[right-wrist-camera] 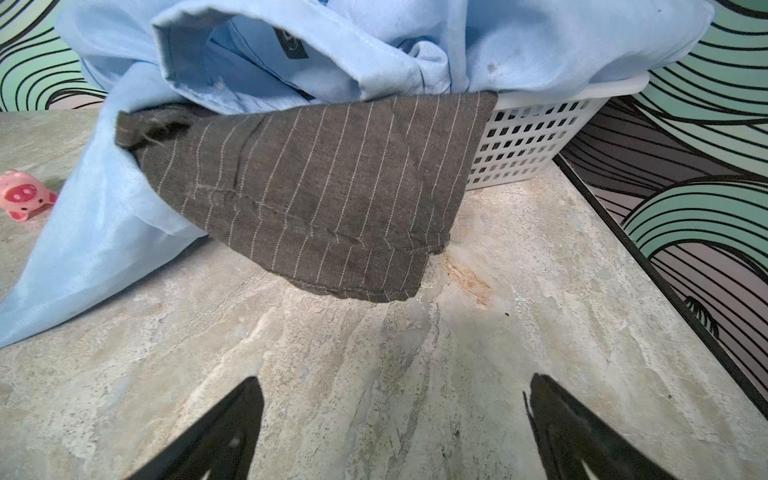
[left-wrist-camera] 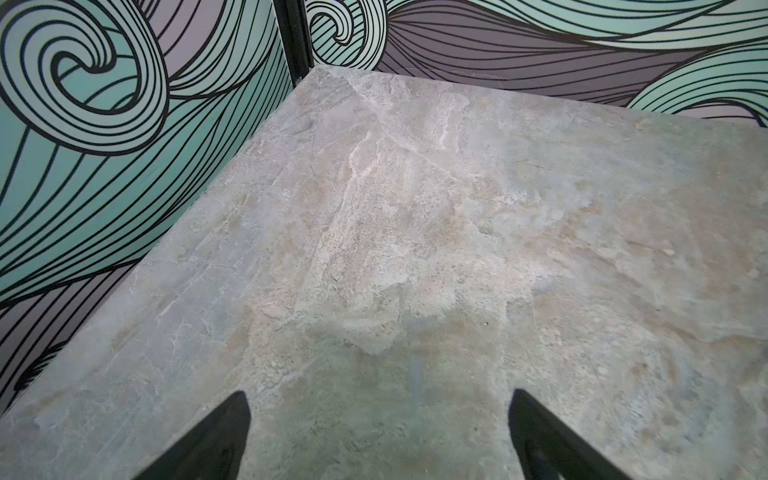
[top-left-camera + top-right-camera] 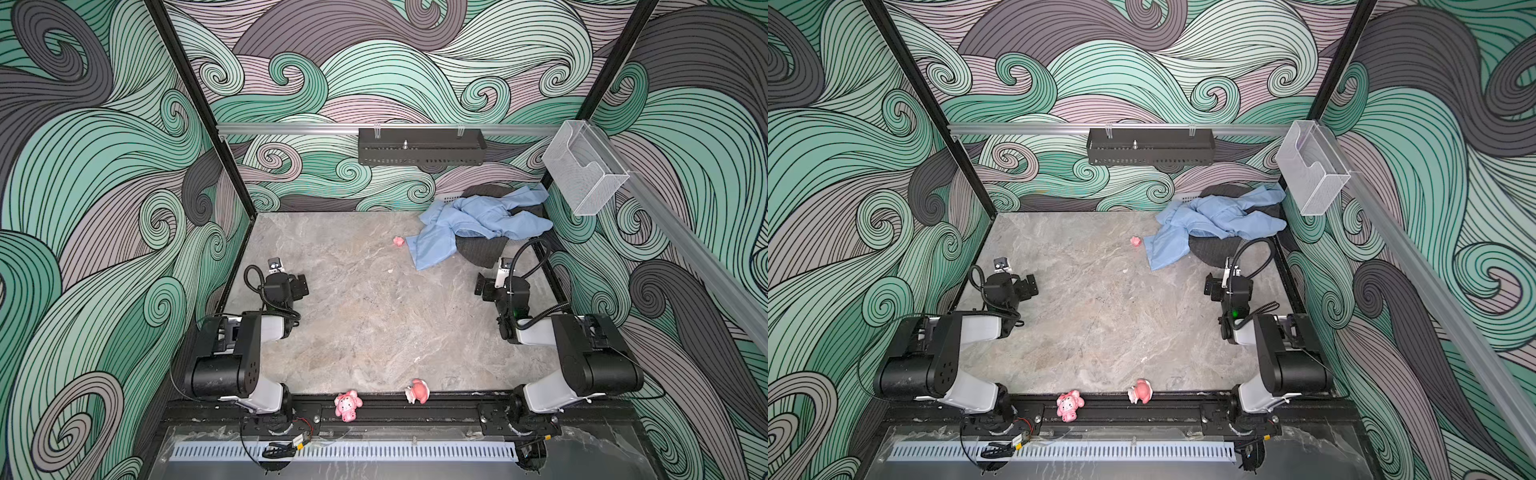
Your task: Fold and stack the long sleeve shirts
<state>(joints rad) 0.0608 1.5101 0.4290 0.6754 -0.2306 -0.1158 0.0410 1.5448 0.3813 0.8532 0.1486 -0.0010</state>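
Observation:
A crumpled light blue long sleeve shirt (image 3: 478,222) (image 3: 1212,222) lies heaped at the table's back right corner, one part spilling onto the stone top. Under it is a dark charcoal pinstriped shirt (image 3: 482,251) (image 1: 311,187), draped over the wall of a white perforated basket (image 1: 532,141). The blue shirt (image 1: 374,41) fills the basket's top in the right wrist view. My right gripper (image 3: 482,286) (image 1: 392,386) is open and empty over bare table, a short way from the dark shirt's hem. My left gripper (image 3: 301,284) (image 2: 378,399) is open and empty near the left wall.
A small pink pig toy (image 3: 399,241) (image 1: 25,193) sits left of the blue shirt. Two pink toys (image 3: 348,405) (image 3: 417,390) rest on the front rail. A black tray (image 3: 419,151) hangs on the back rail, a clear bin (image 3: 582,166) on the right rail.

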